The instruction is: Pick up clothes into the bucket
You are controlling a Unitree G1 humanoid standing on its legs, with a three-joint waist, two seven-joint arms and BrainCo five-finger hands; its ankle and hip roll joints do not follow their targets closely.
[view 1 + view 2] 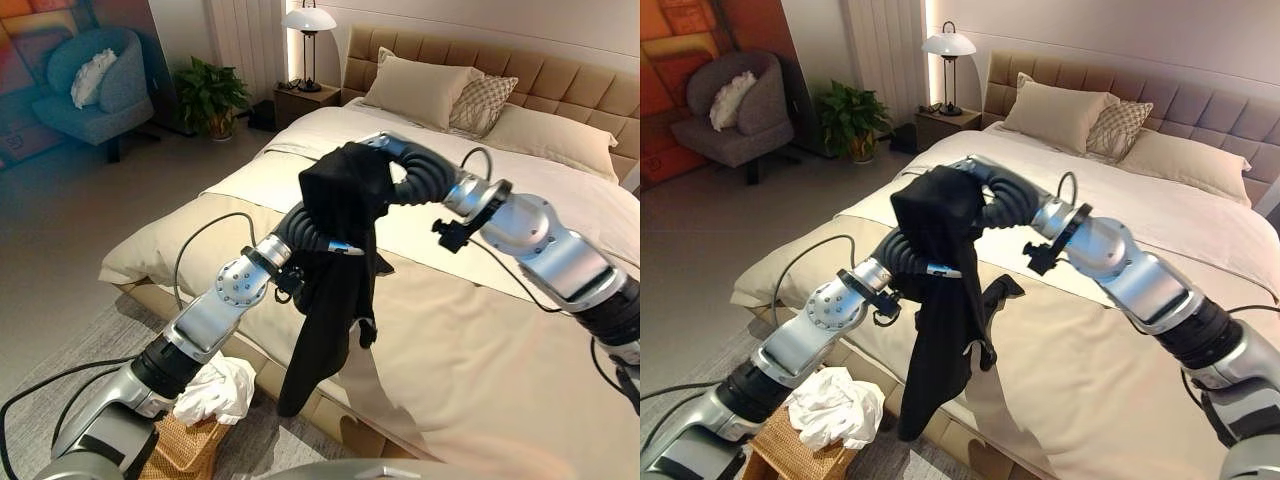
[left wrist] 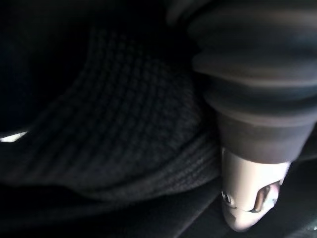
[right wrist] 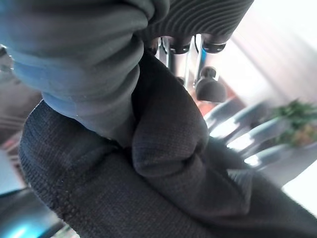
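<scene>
A black garment (image 1: 335,260) hangs in the air above the near edge of the bed (image 1: 480,340), its long end dangling past the bed's side. Its top is draped over both hands, which meet there. My left hand (image 1: 325,235) comes up from the lower left and is buried in the cloth. My right hand (image 1: 385,150) reaches in from the right, and the right wrist view shows a bunched fold of the garment (image 3: 168,144) caught at its palm by the thumb (image 3: 210,89). A woven basket (image 1: 185,450) stands on the floor at the lower left with a white cloth (image 1: 215,390) lying over its rim.
Pillows (image 1: 440,95) lie at the bed's head. A lamp (image 1: 310,20) on a nightstand (image 1: 305,100), a potted plant (image 1: 210,95) and an armchair (image 1: 95,85) stand beyond the bed's far-left corner. A grey rug (image 1: 70,350) covers the floor by the basket.
</scene>
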